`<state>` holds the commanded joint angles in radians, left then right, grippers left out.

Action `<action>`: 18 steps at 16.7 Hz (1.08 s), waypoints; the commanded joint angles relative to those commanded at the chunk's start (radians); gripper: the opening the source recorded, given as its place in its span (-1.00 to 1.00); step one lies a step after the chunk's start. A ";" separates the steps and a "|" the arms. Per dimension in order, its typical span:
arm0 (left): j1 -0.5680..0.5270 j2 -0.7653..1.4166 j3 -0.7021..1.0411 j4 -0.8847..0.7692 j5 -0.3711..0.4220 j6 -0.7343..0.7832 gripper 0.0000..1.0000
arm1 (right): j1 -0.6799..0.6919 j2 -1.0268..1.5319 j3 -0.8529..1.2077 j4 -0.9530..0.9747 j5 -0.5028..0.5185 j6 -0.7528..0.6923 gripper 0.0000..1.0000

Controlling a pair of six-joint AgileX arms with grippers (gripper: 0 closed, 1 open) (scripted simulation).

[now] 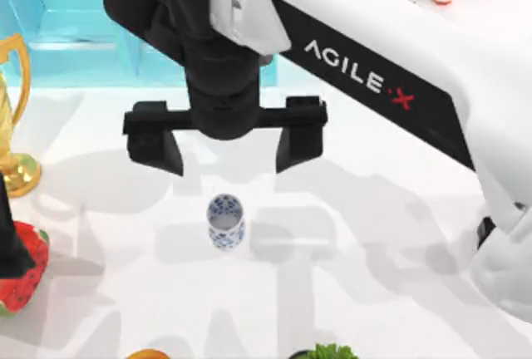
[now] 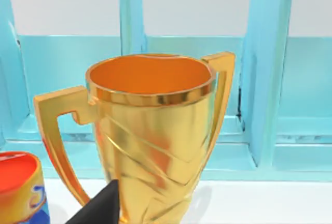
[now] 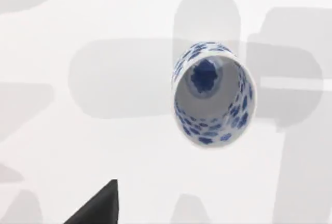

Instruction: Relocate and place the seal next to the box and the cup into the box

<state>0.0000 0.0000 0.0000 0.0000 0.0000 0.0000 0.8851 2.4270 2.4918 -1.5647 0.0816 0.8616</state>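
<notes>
The right gripper (image 1: 224, 153) hung with fingers spread wide and empty just at twelve o'clock of the upright cup (image 1: 225, 221) on the white table (image 1: 374, 234), and I judged it should centre squarely over the rim before descending.

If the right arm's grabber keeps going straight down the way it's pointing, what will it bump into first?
Probably the cup. The right end effector hangs open, pointing down at the white table, and its wrist view looks into the cup's mouth. Depth is unclear, so it might meet bare table just beside it.
</notes>
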 joint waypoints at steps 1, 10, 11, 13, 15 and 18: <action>0.000 0.000 0.000 0.000 0.000 0.000 1.00 | 0.018 0.049 0.053 -0.004 0.002 0.029 1.00; 0.000 0.000 0.000 0.000 0.000 0.000 1.00 | 0.035 0.155 0.151 -0.011 0.005 0.083 1.00; 0.000 0.000 0.000 0.000 0.000 0.000 1.00 | 0.036 0.152 0.138 0.001 0.006 0.082 1.00; 0.000 0.000 0.000 0.000 0.000 0.000 1.00 | 0.034 0.144 0.081 0.054 0.006 0.079 1.00; 0.000 0.000 0.000 0.000 0.000 0.000 1.00 | 0.032 0.132 -0.010 0.130 0.005 0.077 1.00; 0.000 0.000 0.000 0.000 0.000 0.000 1.00 | 0.030 0.118 -0.155 0.255 0.005 0.074 1.00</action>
<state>0.0000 0.0000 0.0000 0.0000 0.0000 0.0000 0.9146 2.5445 2.3373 -1.3098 0.0869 0.9359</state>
